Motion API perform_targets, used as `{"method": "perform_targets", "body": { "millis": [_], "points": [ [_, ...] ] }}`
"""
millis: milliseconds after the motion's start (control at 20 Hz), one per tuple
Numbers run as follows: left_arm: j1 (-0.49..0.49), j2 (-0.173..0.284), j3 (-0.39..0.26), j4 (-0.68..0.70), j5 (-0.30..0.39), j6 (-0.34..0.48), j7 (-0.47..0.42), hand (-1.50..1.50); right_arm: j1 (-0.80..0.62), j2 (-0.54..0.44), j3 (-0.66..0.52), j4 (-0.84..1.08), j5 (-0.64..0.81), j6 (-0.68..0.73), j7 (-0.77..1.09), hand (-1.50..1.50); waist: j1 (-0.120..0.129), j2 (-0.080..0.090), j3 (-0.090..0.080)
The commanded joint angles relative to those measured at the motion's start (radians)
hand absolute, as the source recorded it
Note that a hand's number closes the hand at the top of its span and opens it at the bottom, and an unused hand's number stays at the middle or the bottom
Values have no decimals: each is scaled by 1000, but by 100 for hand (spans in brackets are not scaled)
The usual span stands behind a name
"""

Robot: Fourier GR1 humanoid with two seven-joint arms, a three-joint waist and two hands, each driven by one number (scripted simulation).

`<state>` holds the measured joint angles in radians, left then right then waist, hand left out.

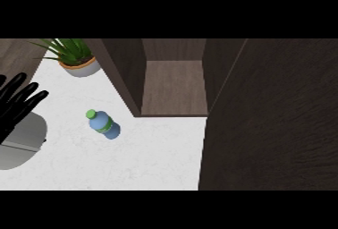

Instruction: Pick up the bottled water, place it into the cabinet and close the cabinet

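Standing upright on the desk [152,156], bottled water [103,125] just right of left hand [16,105], fingers straight, holding nothing; open cabinet [174,85] farther right; right hand unseen.

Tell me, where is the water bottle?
The water bottle stands on the white counter, left of centre in the head view, just left of the open cabinet.

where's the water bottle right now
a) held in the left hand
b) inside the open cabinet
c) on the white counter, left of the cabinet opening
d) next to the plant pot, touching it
c: the bottled water stands on the white counter, outside the open cabinet, apart from the potted plant, and the open left hand holds nothing.
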<state>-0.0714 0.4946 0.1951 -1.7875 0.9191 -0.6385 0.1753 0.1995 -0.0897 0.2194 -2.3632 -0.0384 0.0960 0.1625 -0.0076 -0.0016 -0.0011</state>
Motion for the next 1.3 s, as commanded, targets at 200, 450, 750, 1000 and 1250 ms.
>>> {"method": "perform_targets", "body": {
  "millis": [200,450,750,1000,1250],
  "points": [
    [6,72,80,75,135,-89,100,-150,19,28,102,-104,68,-25,92,-150,6,1,1],
    [-62,62,37,83,74,-57,148,-150,-54,47,109,-76,81,-64,151,-150,6,2,1],
    [-56,40,61,156,-30,-164,125,-150,-33,66,255,-176,207,-133,227,-150,2,0,1],
    [-112,-66,43,266,-242,-190,44,-150,-57,56,278,-131,214,-140,199,-150,-2,2,0],
    [-146,-123,42,330,-368,-158,-15,-150,21,-28,207,-242,127,-115,214,-150,-7,1,1]
  ]
}}
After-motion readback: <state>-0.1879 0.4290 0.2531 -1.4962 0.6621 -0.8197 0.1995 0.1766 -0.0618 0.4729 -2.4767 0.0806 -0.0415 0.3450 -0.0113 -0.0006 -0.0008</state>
